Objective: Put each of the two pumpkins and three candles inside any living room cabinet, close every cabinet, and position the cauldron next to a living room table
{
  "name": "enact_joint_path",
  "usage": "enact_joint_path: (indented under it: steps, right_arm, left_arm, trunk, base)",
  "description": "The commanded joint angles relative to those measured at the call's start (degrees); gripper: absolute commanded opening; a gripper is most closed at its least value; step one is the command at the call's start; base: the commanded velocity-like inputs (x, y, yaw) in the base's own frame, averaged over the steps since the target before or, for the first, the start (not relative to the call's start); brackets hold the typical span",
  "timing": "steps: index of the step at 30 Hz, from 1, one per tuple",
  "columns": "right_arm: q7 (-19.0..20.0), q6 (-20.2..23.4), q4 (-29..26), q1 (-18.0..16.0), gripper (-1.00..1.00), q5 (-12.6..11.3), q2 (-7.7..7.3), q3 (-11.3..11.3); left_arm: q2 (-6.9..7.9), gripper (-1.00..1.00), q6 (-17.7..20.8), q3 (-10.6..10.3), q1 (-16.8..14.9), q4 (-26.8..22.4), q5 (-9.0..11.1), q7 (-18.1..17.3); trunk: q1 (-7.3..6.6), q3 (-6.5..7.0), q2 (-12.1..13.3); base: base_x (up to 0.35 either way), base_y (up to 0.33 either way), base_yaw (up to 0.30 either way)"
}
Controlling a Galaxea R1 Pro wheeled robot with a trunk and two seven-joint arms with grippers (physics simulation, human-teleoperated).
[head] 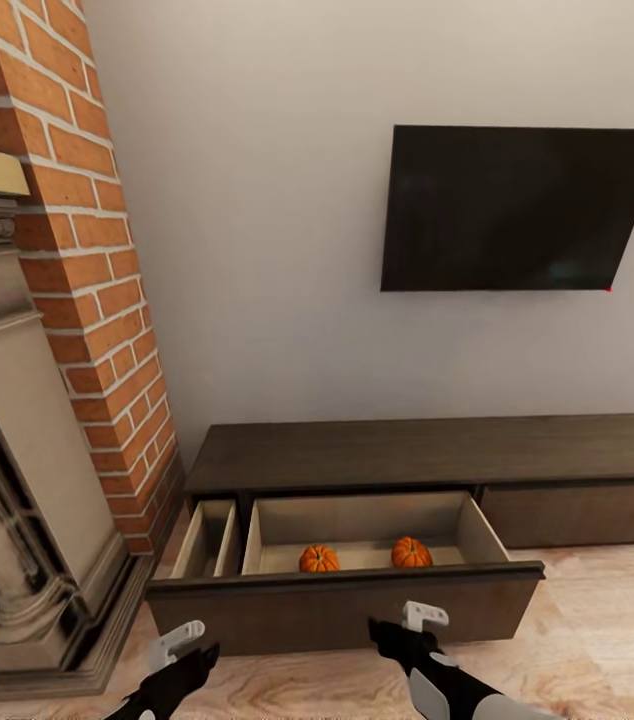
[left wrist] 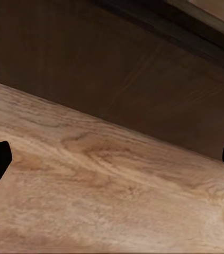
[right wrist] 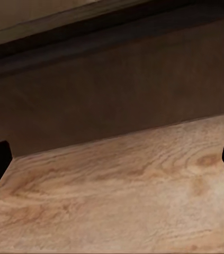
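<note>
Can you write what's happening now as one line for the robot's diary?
pumpkins: both in open drawer | left gripper: open, empty | right gripper: open, empty | candles: not stowed

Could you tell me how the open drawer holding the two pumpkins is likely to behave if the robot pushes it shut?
The drawer looks rigid wood, so it should slide rather than flex. The round pumpkins sit loose and may roll. The front is wide, so an off-centre push might skew it.

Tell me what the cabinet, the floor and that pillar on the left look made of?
Cabinet: dark brown wood, matte, faint grain; drawer insides pale beige. Floor: light wood planks with swirling grain. Pillar: red brick with pale mortar lines. It is a render, so these are looks only.
</note>
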Motion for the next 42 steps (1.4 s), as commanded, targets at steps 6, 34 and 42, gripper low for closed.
enact_joint_path:
  steps: [6, 34, 42]
  right_arm:
    - [-0.4, -4.7, 1.0, -0.1, 1.0, 0.0, 0.02, 0.5]
    - [0.4, -16.7, 0.9, -0.1, 1.0, 1.3, 0.01, 1.1]
    - [0.4, -16.7, 0.9, -0.1, 1.0, 1.7, 0.02, 1.0]
  left_arm:
    - [0.08, 1.0, -1.8, -2.3, 0.0, -0.1, 0.5, 0.6]
    - [0.0, 1.0, -10.2, -2.5, 0.1, -0.5, 0.8, 0.4]
    - [-0.18, 1.0, -10.6, -3.2, 0.0, -1.1, 0.6, 0.6]
  trunk:
    - [1.32, -1.14, -2.4]
    - [7.47, -6.17, -13.7]
    - [9.22, -7.6, -16.9]
  base:
    - [0.0, 0.0, 0.0]
    - [0.0, 0.0, 0.0]
    - [0.0, 0.0, 0.0]
